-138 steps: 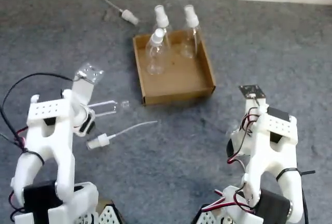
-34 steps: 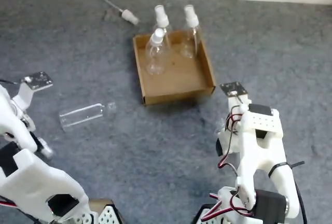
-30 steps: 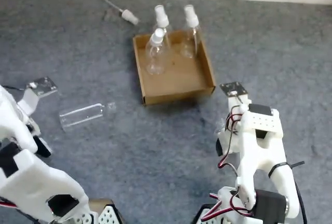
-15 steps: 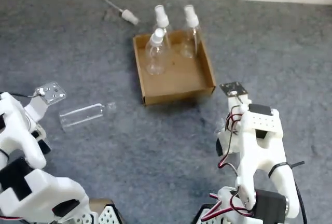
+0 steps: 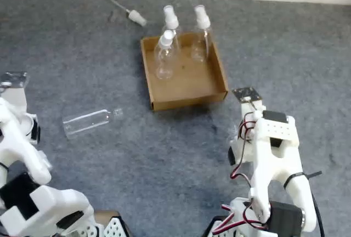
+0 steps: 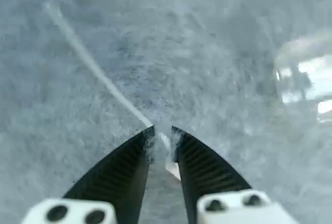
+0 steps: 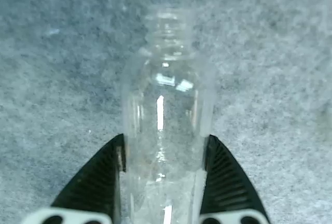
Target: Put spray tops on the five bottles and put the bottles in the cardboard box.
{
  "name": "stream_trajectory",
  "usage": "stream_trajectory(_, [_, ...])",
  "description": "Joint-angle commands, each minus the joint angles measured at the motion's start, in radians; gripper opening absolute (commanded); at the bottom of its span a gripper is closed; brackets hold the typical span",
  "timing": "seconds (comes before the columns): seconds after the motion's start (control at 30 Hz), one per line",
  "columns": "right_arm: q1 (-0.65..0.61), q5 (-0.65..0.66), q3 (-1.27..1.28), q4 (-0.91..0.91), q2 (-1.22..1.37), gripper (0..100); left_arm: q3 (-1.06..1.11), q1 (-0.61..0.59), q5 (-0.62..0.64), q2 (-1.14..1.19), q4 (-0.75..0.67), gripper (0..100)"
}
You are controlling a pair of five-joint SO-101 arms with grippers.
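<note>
The left end effector (image 6: 162,131) pinched a spray top (image 6: 96,71), its thin tube trailing out ahead. The right end effector (image 7: 165,141) clamped an uncapped bottle (image 7: 166,94), near the cardboard box (image 5: 189,101). A second bare bottle (image 5: 88,123) lay on the desk (image 5: 164,165), left of that box.

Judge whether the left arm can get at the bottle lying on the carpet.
Probably yes: only bare carpet lies between it and the bottle, though the left gripper is shut on a spray top.

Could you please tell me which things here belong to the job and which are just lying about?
Job: cardboard box; three capped bottles inside; lying bottle; loose spray top; bottle in right tool; spray top in left tool.
Just there: grey carpet; arm cables.
</note>
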Motion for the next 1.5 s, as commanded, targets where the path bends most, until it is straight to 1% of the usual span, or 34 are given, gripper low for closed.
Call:
stream_trajectory(0.0, [-0.016, -0.008, 0.010, 0.013, -0.007, 1.5, -0.102, 0.007, -0.130, -0.065, 0.031, 4])
stream_trajectory(0.07, [-0.015, -0.006, 0.010, 0.013, -0.007, 1.5, -0.157, -0.002, -0.315, -0.104, 0.167, 11])
stream_trajectory(0.1, [-0.013, -0.006, 0.010, 0.013, -0.007, 1.5, -0.177, -0.001, -0.427, -0.125, 0.249, 13])
stream_trajectory(0.13, [-0.013, -0.006, 0.010, 0.013, -0.007, 1.5, -0.180, -0.001, -0.609, -0.150, 0.321, 14])
stream_trajectory(0.2, [-0.016, -0.006, 0.010, 0.013, -0.007, 1.5, -0.153, -0.015, -1.115, -0.196, 0.431, 11])
stream_trajectory(0.23, [-0.018, -0.006, 0.010, 0.013, -0.007, 1.5, -0.128, -0.050, -1.375, -0.219, 0.459, 11])
stream_trajectory(0.27, [-0.019, -0.008, 0.010, 0.013, -0.007, 1.5, -0.102, -0.088, -1.614, -0.242, 0.459, 10])
stream_trajectory(0.3, [-0.019, -0.009, 0.010, 0.013, -0.007, 1.5, -0.071, -0.120, -1.804, -0.263, 0.457, 11])
stream_trajectory(0.33, [-0.019, -0.009, 0.010, 0.013, -0.007, 1.4, -0.039, -0.147, -1.952, -0.275, 0.439, 12])
stream_trajectory(0.37, [-0.019, -0.009, 0.010, 0.015, -0.007, 1.4, -0.005, -0.162, -2.053, -0.291, 0.397, 14])
stream_trajectory(0.4, [-0.019, -0.009, 0.010, 0.015, -0.007, 1.4, 0.035, -0.165, -2.107, -0.298, 0.344, 16])
stream_trajectory(0.43, [-0.019, -0.009, 0.012, 0.015, -0.005, 1.4, 0.077, -0.162, -2.114, -0.300, 0.276, 17])
stream_trajectory(0.57, [-0.019, -0.009, 0.012, 0.015, -0.007, 1.4, 0.262, -0.096, -2.064, -0.300, -0.052, 20])
stream_trajectory(0.63, [-0.019, -0.009, 0.012, 0.015, -0.007, 1.4, 0.332, -0.050, -2.042, -0.308, -0.175, 20])
stream_trajectory(0.7, [-0.019, -0.009, 0.012, 0.015, -0.007, 1.4, 0.367, -0.018, -2.041, -0.308, -0.258, 20])
stream_trajectory(0.77, [-0.016, -0.009, 0.012, 0.018, -0.005, 1.3, 0.367, -0.002, -2.053, -0.308, -0.305, 20])
stream_trajectory(0.9, [-0.018, -0.009, 0.005, 0.064, -0.007, 1.3, 0.375, -0.002, -2.116, -0.302, -0.354, 20])
stream_trajectory(1.0, [-0.018, -0.009, 0.005, 0.071, -0.007, 1.3, 0.390, -0.001, -2.102, -0.300, -0.359, 20])
stream_trajectory(1.07, [-0.018, -0.009, 0.005, 0.071, -0.007, 1.3, 0.423, 0.004, -2.053, -0.300, -0.377, 20])
stream_trajectory(1.13, [-0.018, -0.009, 0.005, 0.071, -0.007, 1.3, 0.458, 0.039, -1.930, -0.308, -0.402, 20])
stream_trajectory(1.17, [-0.018, -0.009, 0.005, 0.071, -0.007, 1.3, 0.475, 0.059, -1.830, -0.309, -0.405, 20])
stream_trajectory(1.23, [-0.018, -0.009, 0.008, 0.071, -0.007, 1.3, 0.481, 0.111, -1.588, -0.325, -0.404, 20])
stream_trajectory(1.37, [-0.018, -0.009, 0.010, 0.071, -0.007, 1.3, 0.479, 0.182, -1.036, -0.409, -0.400, 20])
stream_trajectory(1.4, [-0.018, -0.009, 0.010, 0.071, -0.007, 1.3, 0.479, 0.189, -0.919, -0.437, -0.388, 20])
stream_trajectory(1.47, [-0.018, -0.009, 0.010, 0.071, -0.007, 1.3, 0.479, 0.194, -0.717, -0.478, -0.318, 20])
